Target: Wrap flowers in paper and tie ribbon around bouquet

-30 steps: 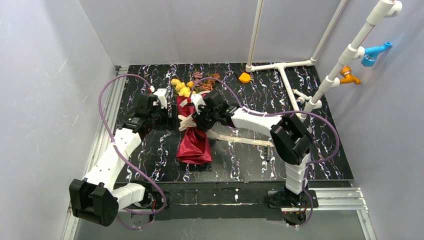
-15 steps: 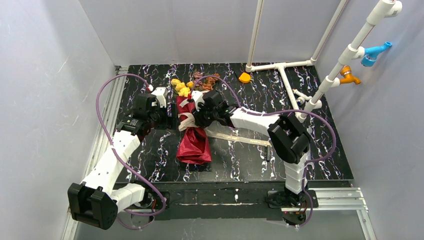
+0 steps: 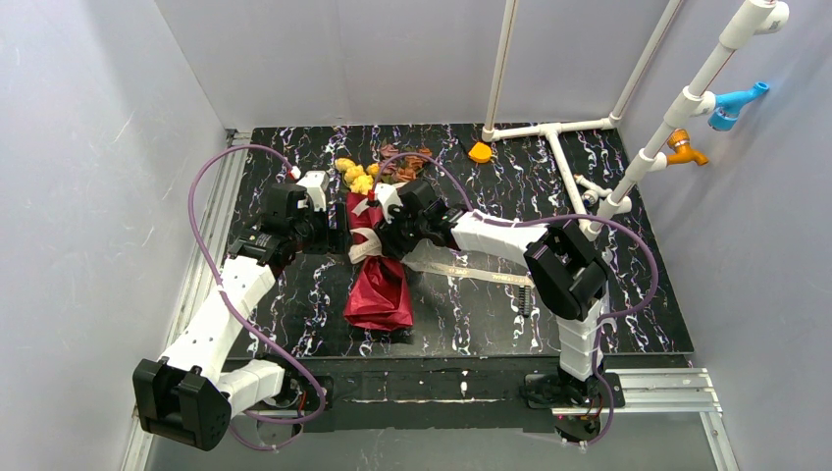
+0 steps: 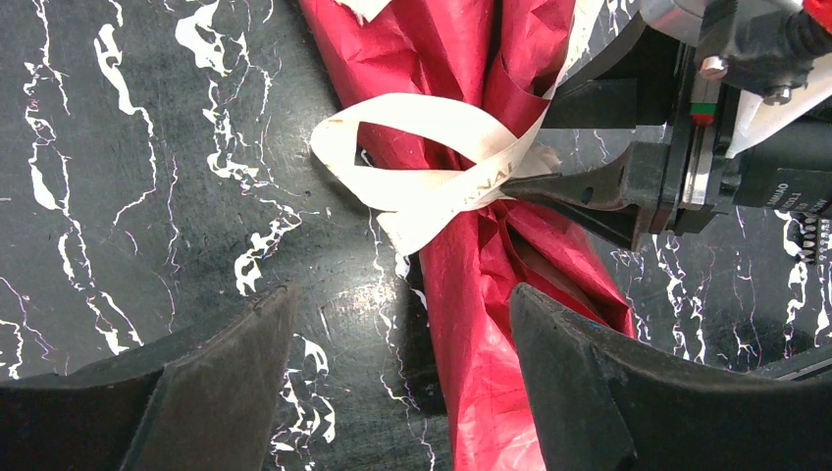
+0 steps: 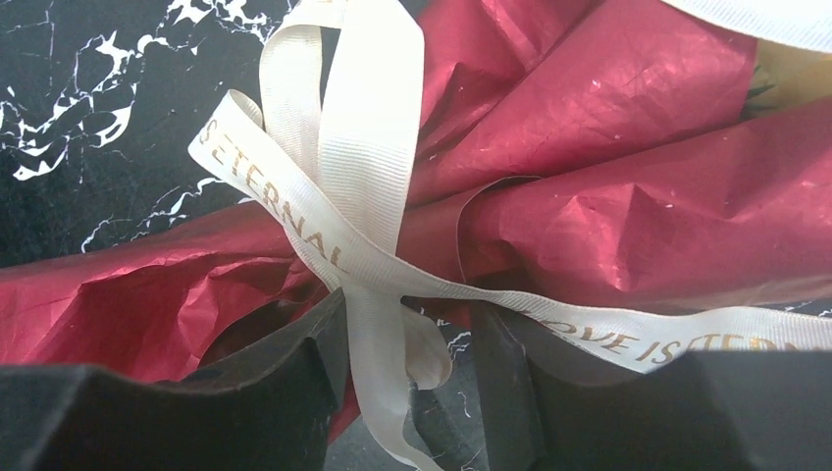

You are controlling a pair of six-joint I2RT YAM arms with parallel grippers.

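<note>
The bouquet (image 3: 378, 280) lies at mid-frame of the top view on the dark marbled surface (image 3: 510, 196). Its long axis runs up and down the frame, with the flowers (image 3: 358, 175) toward the upper edge. The ribbon (image 4: 432, 186) is looped and crossed round its waist, so the tying step is in hand. The right claw (image 5: 407, 383) stands part-spread astride a ribbon strand, pinching nothing. The left claw (image 4: 392, 392) hangs spread at frame-left of the bouquet. Next, I judge, the ribbon ends need pinching and pulling snug.

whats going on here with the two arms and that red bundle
A robot is tying a ribbon around a red paper bouquet on the table. The ribbon is looped and crossed at its waist; the right gripper, jaws parted, straddles one strand there. The left gripper hangs open alongside, holding nothing.
</note>
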